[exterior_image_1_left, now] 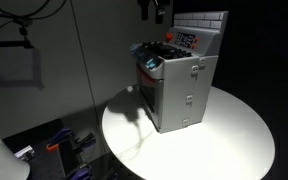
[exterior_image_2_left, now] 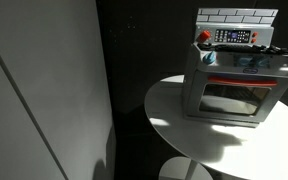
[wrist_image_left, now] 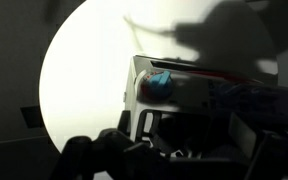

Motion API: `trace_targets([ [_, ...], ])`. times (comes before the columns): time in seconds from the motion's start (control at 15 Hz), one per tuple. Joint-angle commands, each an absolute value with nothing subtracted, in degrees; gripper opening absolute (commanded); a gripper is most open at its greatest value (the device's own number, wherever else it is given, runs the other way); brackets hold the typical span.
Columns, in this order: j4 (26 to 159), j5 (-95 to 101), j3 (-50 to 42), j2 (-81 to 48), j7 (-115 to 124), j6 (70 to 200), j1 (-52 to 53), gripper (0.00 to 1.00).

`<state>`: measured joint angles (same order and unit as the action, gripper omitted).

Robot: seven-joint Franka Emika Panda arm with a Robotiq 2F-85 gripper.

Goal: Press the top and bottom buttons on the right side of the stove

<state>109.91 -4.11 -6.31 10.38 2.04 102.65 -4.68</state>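
Note:
The grey toy stove (exterior_image_1_left: 184, 85) stands on a round white table and shows in both exterior views (exterior_image_2_left: 239, 75). Its tiled back panel (exterior_image_2_left: 237, 15) rises behind a black-and-white control patch (exterior_image_2_left: 234, 36), which has a red button (exterior_image_2_left: 205, 37) at one end. My gripper (exterior_image_1_left: 160, 10) hangs high above the stove's back, partly cut off by the frame top, touching nothing. In the wrist view the stove (wrist_image_left: 184, 85) lies below, partly in shadow. The dark fingers (wrist_image_left: 192, 125) look spread apart and empty. The gripper is out of sight in the exterior view that faces the oven door.
The round white table (exterior_image_1_left: 234, 135) (exterior_image_2_left: 179, 120) carries only the stove. A blue object (wrist_image_left: 162, 83) sits at the stove's top front corner. A grey wall panel (exterior_image_2_left: 44, 90) stands beside the table. Clutter lies on the dark stand beside the table.

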Motion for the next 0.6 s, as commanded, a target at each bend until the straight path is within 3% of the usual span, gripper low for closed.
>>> trace_targets([
  [0.0, 111.4, -2.6, -5.7, 15.1, 3.3, 100.0, -5.1, 1.0],
  [0.53, 110.4, -3.5, -6.0, 15.7, 2.1, 97.0, -4.9, 1.0],
])
